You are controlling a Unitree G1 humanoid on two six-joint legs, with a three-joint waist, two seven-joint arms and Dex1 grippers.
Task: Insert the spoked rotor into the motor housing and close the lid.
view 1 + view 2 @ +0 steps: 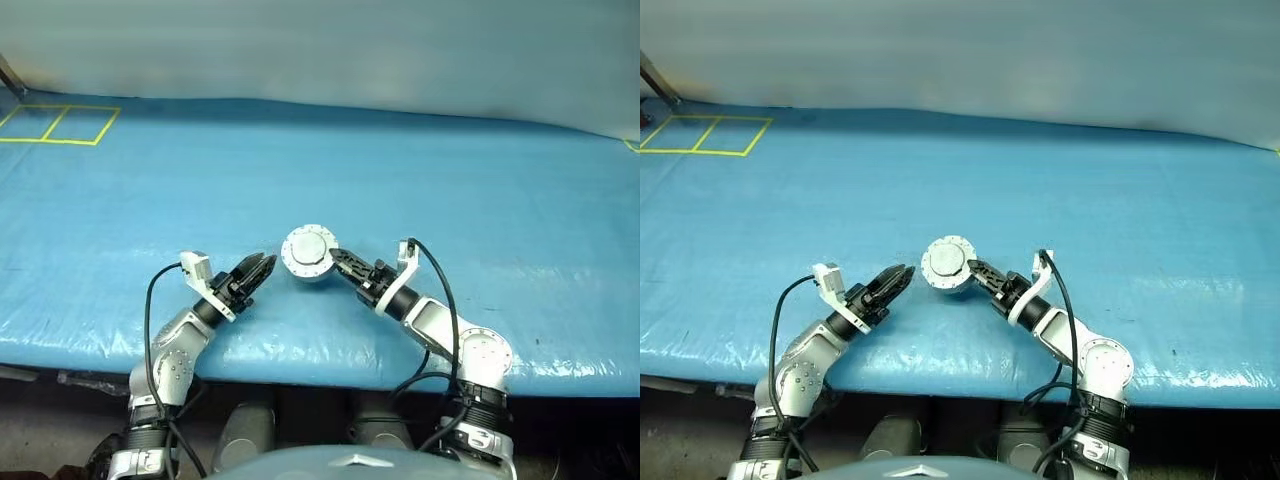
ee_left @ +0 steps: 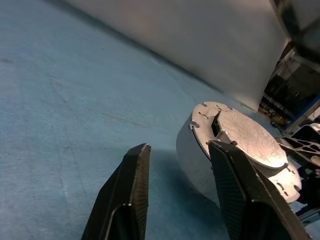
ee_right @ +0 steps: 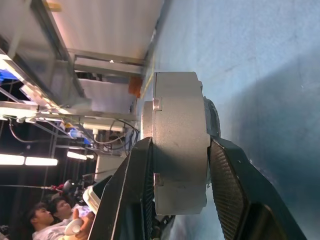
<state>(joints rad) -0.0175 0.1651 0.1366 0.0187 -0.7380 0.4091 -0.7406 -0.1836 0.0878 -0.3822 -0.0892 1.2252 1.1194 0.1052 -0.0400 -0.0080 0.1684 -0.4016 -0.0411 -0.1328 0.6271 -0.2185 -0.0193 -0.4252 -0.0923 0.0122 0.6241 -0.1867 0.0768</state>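
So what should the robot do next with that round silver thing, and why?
Probably hand it over to the left gripper. The right gripper pinches the motor housing across its thickness, its lid looks shut, and the left gripper has its fingers apart beside it, holding nothing.

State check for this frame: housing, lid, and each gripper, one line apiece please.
motor housing: closed, clamped by its edge, held above the table.
lid: shut on the housing.
right gripper: shut on the housing.
left gripper: open, holding nothing, just beside the housing.
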